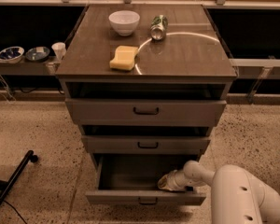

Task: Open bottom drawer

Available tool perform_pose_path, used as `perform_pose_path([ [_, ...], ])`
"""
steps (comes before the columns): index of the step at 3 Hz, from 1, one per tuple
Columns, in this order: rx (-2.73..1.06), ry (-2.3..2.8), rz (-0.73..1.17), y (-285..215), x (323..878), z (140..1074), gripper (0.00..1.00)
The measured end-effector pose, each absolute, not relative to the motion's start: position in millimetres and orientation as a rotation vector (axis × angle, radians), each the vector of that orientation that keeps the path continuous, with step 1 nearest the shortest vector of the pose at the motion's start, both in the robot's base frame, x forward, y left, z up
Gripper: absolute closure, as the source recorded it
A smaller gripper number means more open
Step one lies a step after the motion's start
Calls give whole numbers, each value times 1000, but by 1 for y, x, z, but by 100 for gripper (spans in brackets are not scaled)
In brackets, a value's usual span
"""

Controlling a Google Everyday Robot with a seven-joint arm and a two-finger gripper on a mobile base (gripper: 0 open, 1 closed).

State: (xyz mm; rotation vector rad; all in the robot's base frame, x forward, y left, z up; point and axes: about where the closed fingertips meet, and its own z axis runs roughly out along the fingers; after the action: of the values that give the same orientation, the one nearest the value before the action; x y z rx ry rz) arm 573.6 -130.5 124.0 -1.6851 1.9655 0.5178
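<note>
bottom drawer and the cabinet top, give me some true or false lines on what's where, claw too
1. The bottom drawer is pulled out. True.
2. The claw hovers over the cabinet top. False: it is down inside the bottom drawer, at its right side.
3. A white bowl sits on the cabinet top. True.
4. The can stands upright. False: it lies on its side, to the right of the bowl.
5. The yellow sponge lies in the bottom drawer. False: it is on the cabinet top, in front of the bowl.
</note>
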Motion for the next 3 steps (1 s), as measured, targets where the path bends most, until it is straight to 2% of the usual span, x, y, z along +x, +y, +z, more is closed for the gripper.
perform_pose_path([
  [3, -1822, 1870, 697, -126, 517, 139, 100],
])
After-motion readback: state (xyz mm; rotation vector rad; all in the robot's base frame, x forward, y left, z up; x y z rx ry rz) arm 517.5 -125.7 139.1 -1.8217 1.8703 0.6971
